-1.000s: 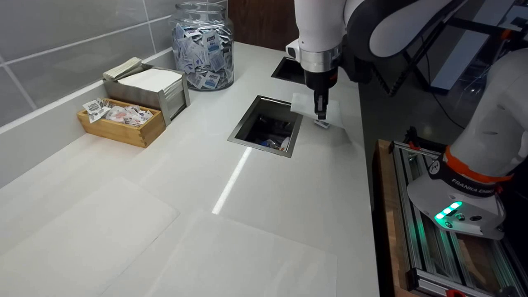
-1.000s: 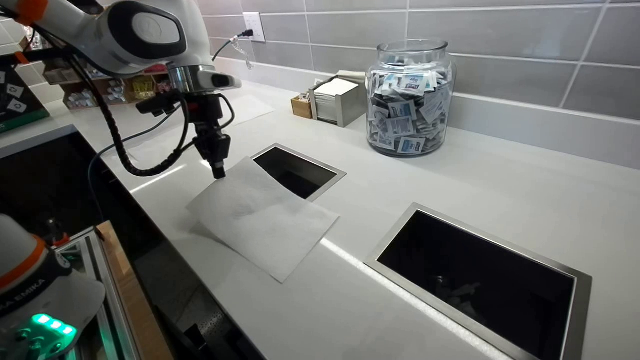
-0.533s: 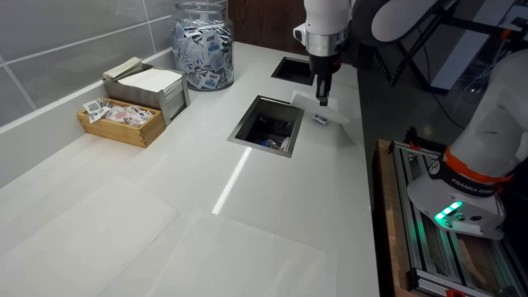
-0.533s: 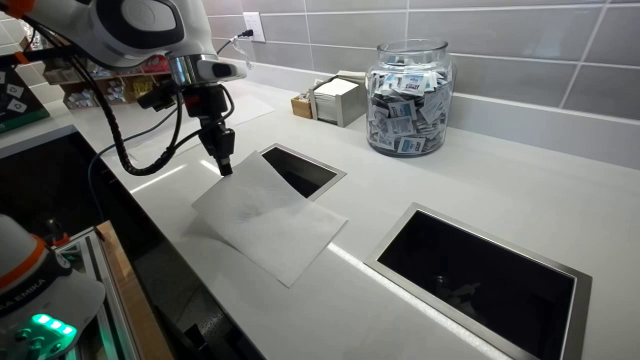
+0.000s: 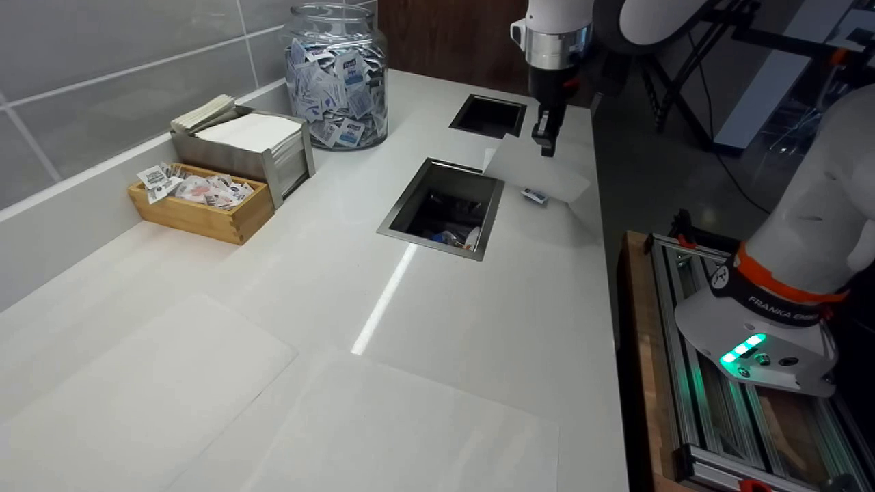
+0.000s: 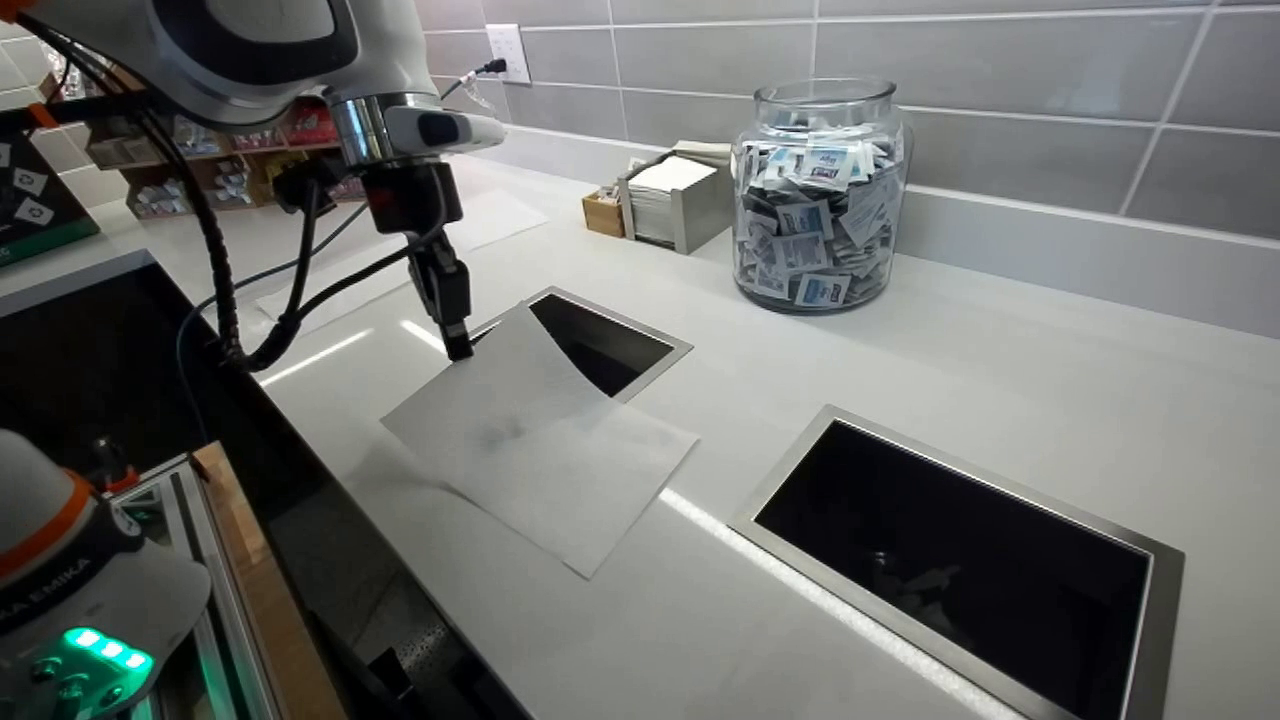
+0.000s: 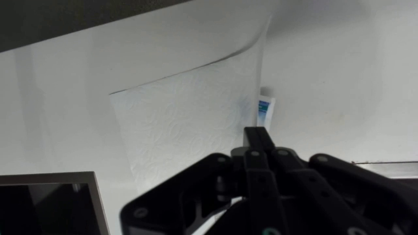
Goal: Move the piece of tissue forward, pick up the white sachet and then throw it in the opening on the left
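Arm (image 6: pixel 385 50) wht, smooth, rounded, w/ curved blk panel (image 6: pixel 250 58) on its side & a shiny silver collar (image 5: pixel 557 51). Gripper (image 7: pixel 256 134) mostly blk: angular links (image 7: pixel 183 182), pale round screw heads (image 7: pixel 141 212). Cables (image 6: pixel 212 235) also blk, at least one ribbed. Base (image 5: pixel 793 347) wht, w/ orange ring (image 5: pixel 776 281), blk band (image 5: pixel 783 310) w/ FRANKA EMIKA in wht caps + round logo (image 5: pixel 720 277), & short strip of bright grn lights (image 5: pixel 742 349).

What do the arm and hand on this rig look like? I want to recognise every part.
The arm is white with black sections, a silver ring at the wrist and black cables, one ribbed. Its base has an orange band, a black band with white lettering starting FRANKA, and green lights. The hand is black, with slim, jointed fingers and pale round spots.
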Controlling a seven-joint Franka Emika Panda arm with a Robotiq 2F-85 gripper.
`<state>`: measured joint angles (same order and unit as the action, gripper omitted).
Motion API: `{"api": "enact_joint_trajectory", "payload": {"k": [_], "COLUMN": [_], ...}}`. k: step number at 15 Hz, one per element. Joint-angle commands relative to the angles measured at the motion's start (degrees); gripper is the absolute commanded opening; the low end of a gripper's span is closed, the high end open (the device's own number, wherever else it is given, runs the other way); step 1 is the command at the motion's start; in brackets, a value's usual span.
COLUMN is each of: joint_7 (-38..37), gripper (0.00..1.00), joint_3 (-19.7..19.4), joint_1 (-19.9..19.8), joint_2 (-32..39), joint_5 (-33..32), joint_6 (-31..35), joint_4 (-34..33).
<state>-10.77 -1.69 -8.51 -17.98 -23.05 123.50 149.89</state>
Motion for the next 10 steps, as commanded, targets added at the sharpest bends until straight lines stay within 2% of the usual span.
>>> {"api": "enact_joint_trajectory", "payload": {"k": [1, 8, 9, 10], "joint_7": [-3.62, -10.53, -7.68, -7.78], "gripper": [0.00, 0.00, 0.00, 0.01], "joint_3": [-0.62, -0.13, -0.48, -0.44], "joint_1": [-2.26, -6.31, -5.23, -5.49], "joint_2": [-4.28, -12.84, -8.71, -9.58], "joint_5": [-2.65, -2.85, -1.05, -1.04], "joint_6": [0.65, 0.38, -0.10, -0.10], "joint_4": [2.90, 5.50, 2.74, 2.90]}}
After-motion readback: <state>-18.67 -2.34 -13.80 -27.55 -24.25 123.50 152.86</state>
